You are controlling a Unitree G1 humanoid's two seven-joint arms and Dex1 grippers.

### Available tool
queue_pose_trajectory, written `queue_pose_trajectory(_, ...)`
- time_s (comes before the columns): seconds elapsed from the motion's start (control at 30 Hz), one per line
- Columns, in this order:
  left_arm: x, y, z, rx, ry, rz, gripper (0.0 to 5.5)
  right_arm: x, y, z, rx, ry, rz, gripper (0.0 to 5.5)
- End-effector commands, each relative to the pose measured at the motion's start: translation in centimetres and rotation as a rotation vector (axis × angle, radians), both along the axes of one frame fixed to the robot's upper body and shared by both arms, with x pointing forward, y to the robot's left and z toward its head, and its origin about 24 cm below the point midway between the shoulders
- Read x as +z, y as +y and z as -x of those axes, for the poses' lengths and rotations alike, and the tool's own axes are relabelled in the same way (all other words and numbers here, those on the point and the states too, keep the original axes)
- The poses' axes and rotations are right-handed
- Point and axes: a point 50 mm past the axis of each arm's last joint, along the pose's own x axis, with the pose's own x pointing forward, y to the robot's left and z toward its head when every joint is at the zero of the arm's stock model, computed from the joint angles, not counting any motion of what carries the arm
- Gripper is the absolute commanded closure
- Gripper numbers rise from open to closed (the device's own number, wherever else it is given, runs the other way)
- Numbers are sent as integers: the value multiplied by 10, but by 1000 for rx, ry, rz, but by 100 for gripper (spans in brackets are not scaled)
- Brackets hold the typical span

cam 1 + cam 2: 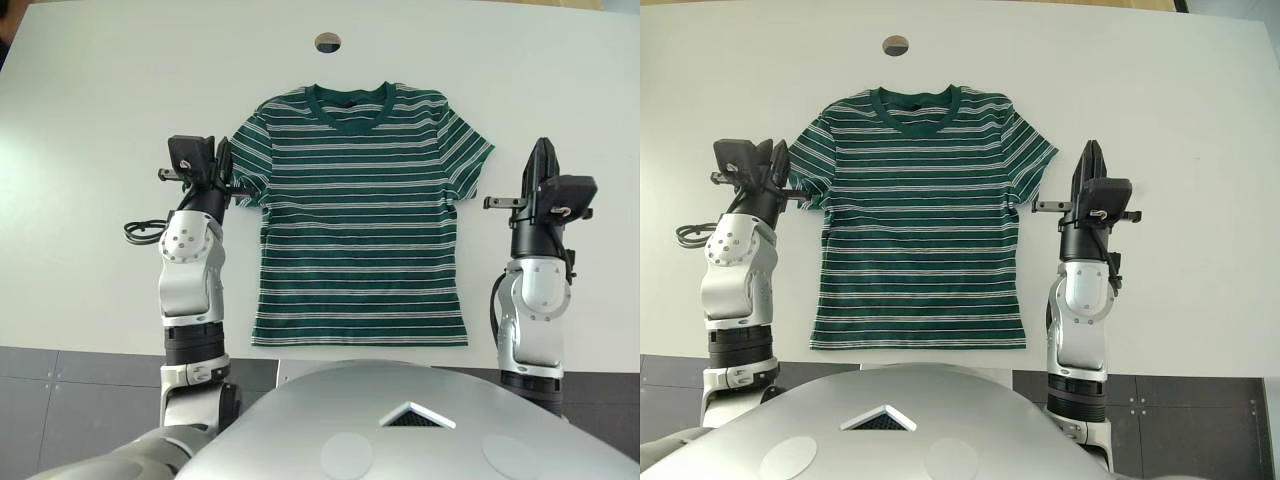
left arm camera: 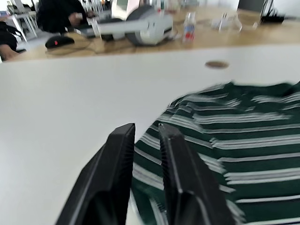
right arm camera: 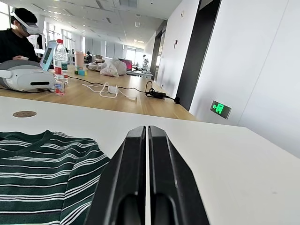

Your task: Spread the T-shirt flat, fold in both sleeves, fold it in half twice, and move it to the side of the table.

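Observation:
A dark green T-shirt (image 1: 360, 220) with white stripes lies spread flat, front up, in the middle of the white table (image 1: 90, 120), collar away from me. My left gripper (image 1: 223, 162) hovers at the edge of the shirt's left sleeve (image 2: 187, 122). Its fingers (image 2: 121, 154) stand a narrow gap apart, with cloth seen past them and nothing gripped. My right gripper (image 1: 541, 160) is over bare table a little to the right of the right sleeve (image 1: 468, 150), fingers pressed together and empty. The shirt (image 3: 42, 168) also lies beside that gripper (image 3: 147, 129).
A small round cable port (image 1: 327, 42) sits in the table beyond the collar. A black cable loop (image 1: 140, 231) lies by my left arm. The table's front edge (image 1: 90, 346) runs just below the shirt hem. Bare table lies to both sides of the shirt.

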Motion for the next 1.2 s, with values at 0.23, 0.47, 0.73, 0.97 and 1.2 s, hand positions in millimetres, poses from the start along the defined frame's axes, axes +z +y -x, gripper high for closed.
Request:
queue_pose_trajectory(0.23, -14, 12, -5, -61, 179, -54, 306, -3, 2, 5, -8, 11, -15, 540)
queue_pose_trajectory(0.47, -33, 18, -8, -72, 333, 56, 306, -1, 2, 7, -6, 5, -21, 540)
queue_pose_trajectory(0.73, -48, 16, -6, -42, 395, 160, 346, 0, 5, 8, 5, -2, -24, 540)
queue_pose_trajectory(0.97, -47, 13, -5, -64, 387, 161, 456, 1, 6, 9, 14, -9, -26, 540)
queue_pose_trajectory(1.2, -29, 13, -10, -69, 274, 182, 539, 1, 7, 8, 16, -10, -26, 540)
